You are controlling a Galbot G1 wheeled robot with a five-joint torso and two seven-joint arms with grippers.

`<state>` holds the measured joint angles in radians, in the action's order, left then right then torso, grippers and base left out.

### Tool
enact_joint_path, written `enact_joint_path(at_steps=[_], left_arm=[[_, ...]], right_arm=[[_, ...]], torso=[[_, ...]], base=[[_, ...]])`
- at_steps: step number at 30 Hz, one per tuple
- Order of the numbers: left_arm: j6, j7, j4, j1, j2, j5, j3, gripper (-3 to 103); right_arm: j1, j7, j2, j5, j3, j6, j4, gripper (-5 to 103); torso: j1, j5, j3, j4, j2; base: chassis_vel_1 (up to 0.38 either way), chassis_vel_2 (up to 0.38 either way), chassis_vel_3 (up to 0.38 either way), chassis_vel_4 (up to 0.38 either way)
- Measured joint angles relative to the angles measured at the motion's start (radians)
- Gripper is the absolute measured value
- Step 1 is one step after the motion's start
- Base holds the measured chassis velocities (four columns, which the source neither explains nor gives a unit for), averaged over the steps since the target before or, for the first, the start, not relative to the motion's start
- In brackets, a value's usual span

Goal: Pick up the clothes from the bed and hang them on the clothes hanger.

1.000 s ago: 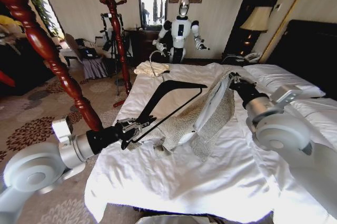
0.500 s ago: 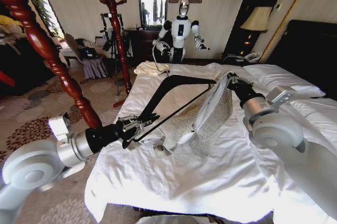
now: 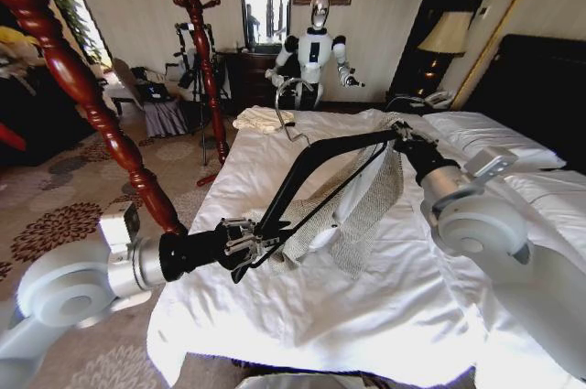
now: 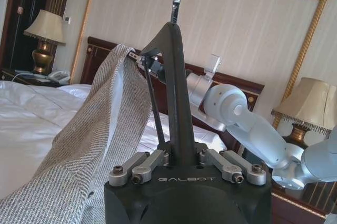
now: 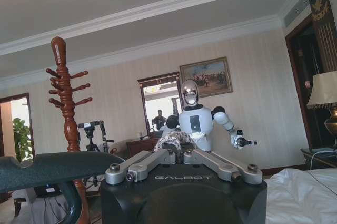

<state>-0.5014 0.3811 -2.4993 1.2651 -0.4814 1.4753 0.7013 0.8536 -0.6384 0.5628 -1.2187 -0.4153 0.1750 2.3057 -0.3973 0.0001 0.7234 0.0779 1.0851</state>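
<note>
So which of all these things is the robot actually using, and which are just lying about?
In use:
jacket
black hanger
bed
left gripper, holding the hanger
right gripper, lifting the jacket

Lying about:
cream folded cloth
wooden coat stand
lamp
other robot

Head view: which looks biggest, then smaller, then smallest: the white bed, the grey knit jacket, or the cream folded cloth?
1. Large white bed.
2. Grey-beige flecked knit jacket, lifted above the duvet.
3. Small cream folded cloth, though it lies farther from the camera, which shrinks it.
</note>
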Motion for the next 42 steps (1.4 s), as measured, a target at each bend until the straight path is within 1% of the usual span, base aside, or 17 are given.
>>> enact_joint_path(at_steps=[5,13,22,23,26,30,32,35,36,37,41,42], left_arm=[[0.000,0.006,-0.002,0.012,-0.026,-0.004,0.012,18],[0.002,-0.013,-0.001,0.027,-0.071,-0.009,0.044,18],[-0.002,-0.031,-0.001,0.065,-0.098,-0.081,0.044,18],[-0.002,-0.032,-0.001,0.078,-0.106,-0.106,0.041,18],[-0.002,-0.032,-0.001,0.087,-0.116,-0.125,0.030,18],[-0.002,-0.032,-0.001,0.074,-0.118,-0.140,-0.010,18],[-0.002,-0.032,-0.001,0.071,-0.116,-0.148,-0.019,18],[0.005,-0.030,0.012,0.046,-0.111,-0.184,-0.066,18],[0.009,-0.029,0.032,0.030,-0.114,-0.208,-0.089,18],[0.009,-0.029,0.032,0.030,-0.114,-0.208,-0.089,18],[0.030,-0.015,0.101,0.019,-0.131,-0.293,-0.126,18],[0.030,-0.015,0.101,0.019,-0.131,-0.293,-0.126,18]], right_arm=[[-0.007,0.001,-0.001,0.000,-0.001,0.000,-0.009,2],[-0.022,0.000,-0.012,0.017,-0.002,0.000,-0.050,2],[-0.048,0.006,-0.019,0.016,-0.001,0.000,-0.060,2],[-0.050,0.006,-0.021,0.013,-0.004,-0.002,-0.061,2],[-0.050,0.008,-0.024,0.003,-0.012,-0.005,-0.055,2],[-0.037,0.044,-0.026,-0.014,-0.020,-0.031,-0.016,2],[-0.034,0.049,-0.025,-0.014,-0.020,-0.034,-0.008,2],[-0.029,0.063,-0.020,-0.020,-0.017,-0.045,0.029,2],[-0.027,0.071,-0.019,-0.021,-0.014,-0.051,0.041,2],[-0.027,0.071,-0.019,-0.021,-0.014,-0.051,0.041,2],[-0.029,0.076,-0.024,-0.019,-0.019,-0.055,0.052,2],[-0.029,0.076,-0.024,-0.019,-0.019,-0.055,0.052,2]], torso=[[0.000,0.0000,0.000,-0.0001,0.000],[0.000,0.0000,0.000,-0.0001,0.000],[0.000,0.0000,0.000,0.0000,0.000],[0.000,0.0001,0.000,-0.0001,0.000],[0.000,-0.0001,0.000,-0.0002,0.000],[0.000,0.0000,0.000,0.0000,0.000],[0.000,-0.0001,0.000,-0.0001,0.000],[0.000,0.0000,0.000,-0.0001,0.000],[0.000,0.0000,0.000,0.0001,0.000],[0.000,0.0000,0.000,0.0001,0.000],[0.000,-0.0001,0.000,0.0000,0.000],[0.000,-0.0001,0.000,0.0000,0.000]], base=[[0.000,0.000,0.000,0.000],[0.000,0.000,0.000,0.000],[0.000,0.000,0.000,0.000],[0.000,0.000,0.000,0.000],[0.000,0.000,0.000,0.000],[0.000,0.000,0.000,0.000],[0.000,0.000,0.000,0.000],[0.000,0.000,0.000,0.000],[0.000,0.000,0.000,0.000],[0.000,0.000,0.000,0.000],[0.000,0.000,0.000,0.000],[0.000,0.000,0.000,0.000]])
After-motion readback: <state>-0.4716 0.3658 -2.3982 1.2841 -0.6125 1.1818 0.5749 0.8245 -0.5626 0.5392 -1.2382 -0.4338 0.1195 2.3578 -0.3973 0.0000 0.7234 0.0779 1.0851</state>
